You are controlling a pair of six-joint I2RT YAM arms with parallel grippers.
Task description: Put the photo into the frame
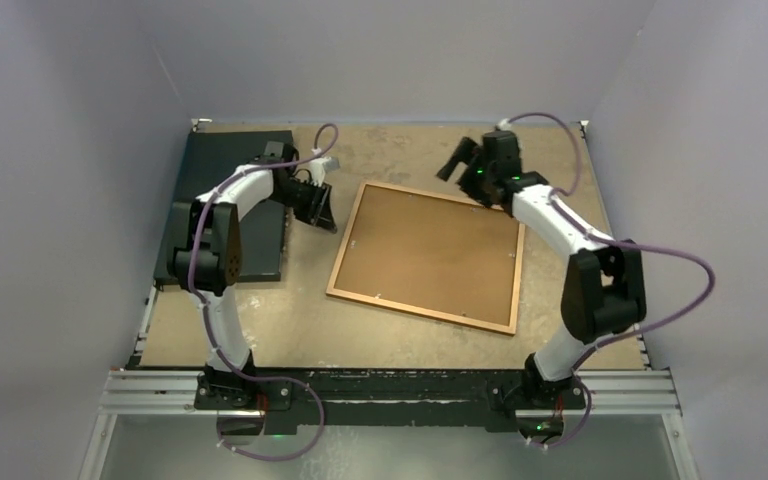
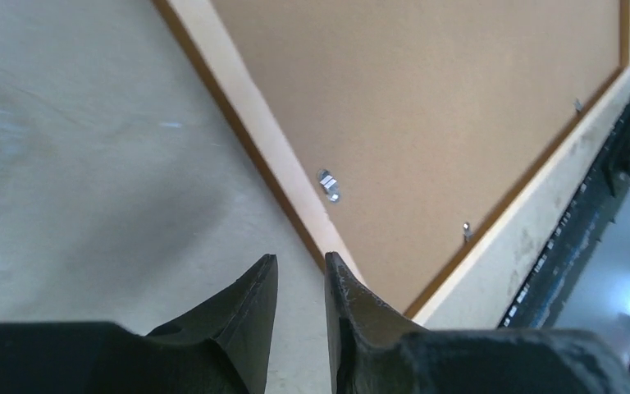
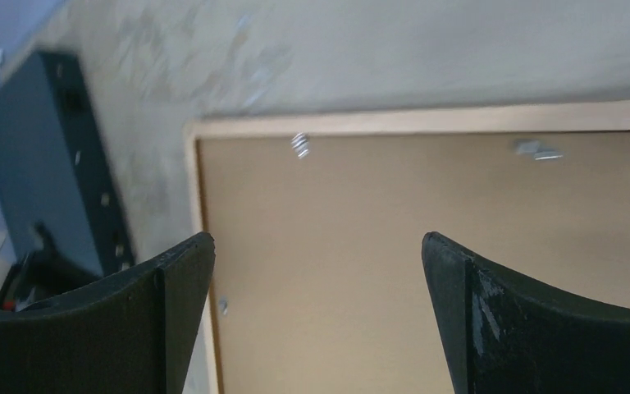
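Two pincers are in view. The left pincer point(image 2: 299, 261) has its two fingers a narrow gap apart with nothing between them. It is low over the bare surface point(image 1: 290, 320), just beside the left edge of the frame point(image 1: 420, 311) near its middle; whether a fingertip touches the wood cannot be told. The right pincer point(image 3: 316, 238) is spread wide and empty, raised above the frame's far edge.

The one frame lies flat, tilted a little from square, in the middle of the surface between the two arms. It is back-side up, and one plain brown board point(image 1: 430, 250) fills it inside the narrow wooden border. Three small metal tabs point(image 2: 328, 185) show along that border in the left wrist view.

One dark mat point(image 1: 215, 160) lies at the far left, apart from the frame and partly under the left arm
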